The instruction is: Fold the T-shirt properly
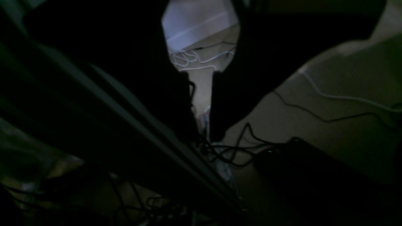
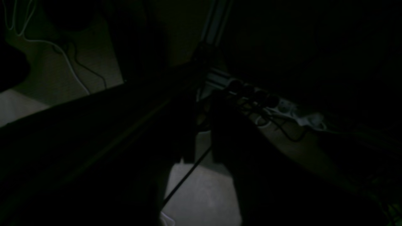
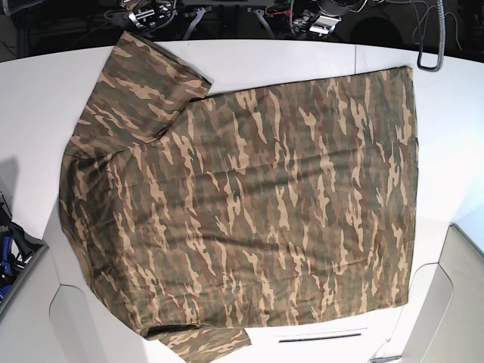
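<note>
The camouflage T-shirt lies spread flat on the white table in the base view. Its collar end is to the left and its hem to the right. One sleeve points to the top left, the other to the bottom. No pale mark shows. Parts of both arms show at the top edge of the base view. In the dark left wrist view, my left gripper hangs over the floor with a narrow gap between its fingers and nothing in it. My right gripper stands the same way just past the table's far edge.
Loose cables lie on the floor, with a power strip, a black box and a metal frame rail. A dark cable hangs at the table's top right. Blue gear sits at the left edge.
</note>
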`<state>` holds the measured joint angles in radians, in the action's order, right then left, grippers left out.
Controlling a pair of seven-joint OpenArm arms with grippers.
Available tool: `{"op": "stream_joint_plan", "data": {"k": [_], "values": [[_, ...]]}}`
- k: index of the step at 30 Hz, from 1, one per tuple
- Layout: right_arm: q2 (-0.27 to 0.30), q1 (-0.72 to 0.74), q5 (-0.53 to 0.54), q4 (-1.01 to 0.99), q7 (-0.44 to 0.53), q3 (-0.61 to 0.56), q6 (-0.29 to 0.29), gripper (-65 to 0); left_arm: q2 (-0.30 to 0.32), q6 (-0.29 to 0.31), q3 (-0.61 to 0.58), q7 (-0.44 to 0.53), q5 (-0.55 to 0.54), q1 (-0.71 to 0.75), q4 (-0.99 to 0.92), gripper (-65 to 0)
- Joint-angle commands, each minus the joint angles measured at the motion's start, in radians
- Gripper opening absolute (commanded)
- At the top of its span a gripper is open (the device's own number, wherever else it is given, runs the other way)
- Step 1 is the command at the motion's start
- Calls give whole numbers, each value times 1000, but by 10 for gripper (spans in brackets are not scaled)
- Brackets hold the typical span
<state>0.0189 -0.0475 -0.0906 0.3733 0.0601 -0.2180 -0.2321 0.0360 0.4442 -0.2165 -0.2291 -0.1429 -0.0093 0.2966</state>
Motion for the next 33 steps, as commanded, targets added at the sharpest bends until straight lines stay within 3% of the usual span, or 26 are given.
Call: {"op": "stream_joint_plan", "data": {"k": [1, 5, 12, 17, 23, 29, 33], "values": [[-2, -7, 1, 7, 11, 2, -10, -554, -2, 43, 0, -17, -2, -4, 6, -514], [-2, -45, 1, 12, 11, 2, -11, -554, 0, 123, 0, -30, -2, 36, 52, -514], [29, -183, 1, 173, 6, 2, -24, -554, 49, 129, 0, -34, -36, 212, 319, -514], [104, -330, 13, 408, -29, 2, -98, -554, 101, 180, 26, -53, -88, 361, 557, -514], [196, -499, 128, 665, -32, 2, -172, -554, 128, 254, 166, -84, -155, 500, 753, -514], [272, -650, 155, 919, -40, 2, -261, -554, 128, 254, 309, -219, -266, 613, 935, -514], [300, -727, 217, 1081, -60, 3, -292, -554, 128, 254, 392, -248, -328, 695, 1070, -514]]}}
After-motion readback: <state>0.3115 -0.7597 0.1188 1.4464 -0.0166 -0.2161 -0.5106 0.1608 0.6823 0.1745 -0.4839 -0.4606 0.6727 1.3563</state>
